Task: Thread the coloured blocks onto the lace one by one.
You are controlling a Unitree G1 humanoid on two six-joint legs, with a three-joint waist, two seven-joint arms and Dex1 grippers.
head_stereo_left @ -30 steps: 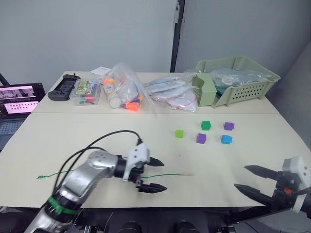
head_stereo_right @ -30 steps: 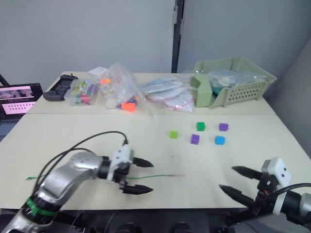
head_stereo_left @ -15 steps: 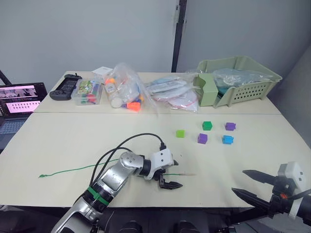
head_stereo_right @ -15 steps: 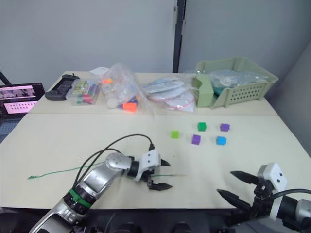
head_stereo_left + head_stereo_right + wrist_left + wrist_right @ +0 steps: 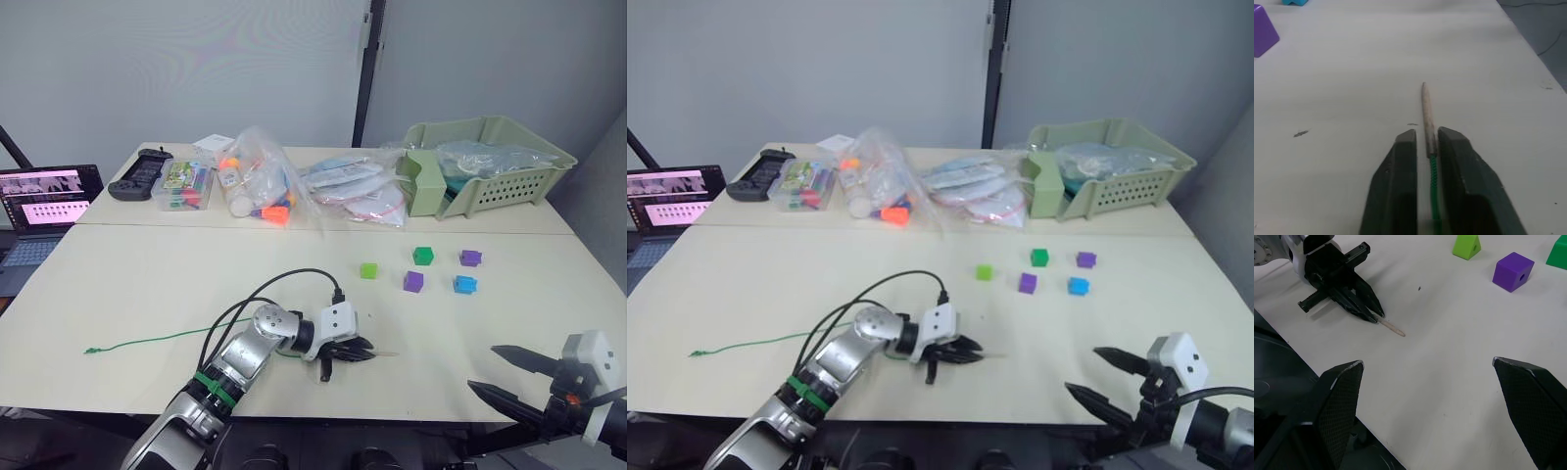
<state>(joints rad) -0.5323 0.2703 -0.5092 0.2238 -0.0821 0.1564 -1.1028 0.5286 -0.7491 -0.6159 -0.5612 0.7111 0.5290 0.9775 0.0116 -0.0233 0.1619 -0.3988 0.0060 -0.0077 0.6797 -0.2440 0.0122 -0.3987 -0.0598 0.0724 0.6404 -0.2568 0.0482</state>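
Note:
My left gripper (image 5: 359, 351) lies low on the table's near middle, shut on the lace just behind its stiff pale tip (image 5: 1425, 112), which sticks out past the fingers (image 5: 1400, 161). The green lace (image 5: 157, 340) trails left across the table to its knotted end (image 5: 90, 349). The coloured blocks sit apart farther back right: light green (image 5: 368, 270), dark green (image 5: 422, 256), purple (image 5: 413, 281), purple (image 5: 470, 258), blue (image 5: 464, 284). At the table's near right edge my right gripper (image 5: 502, 374) is open and holds nothing, well short of the blocks.
A pale green basket (image 5: 509, 186) stands at the back right. Clear bags of toys (image 5: 257, 186) and flat packets (image 5: 355, 192) lie along the back, with a clear box (image 5: 182, 185), a black controller (image 5: 138, 180) and a laptop (image 5: 41, 204) at the left.
My left gripper slid right along the lace to just behind its tip, then shut on it. The right gripper has stayed open at the near right edge.

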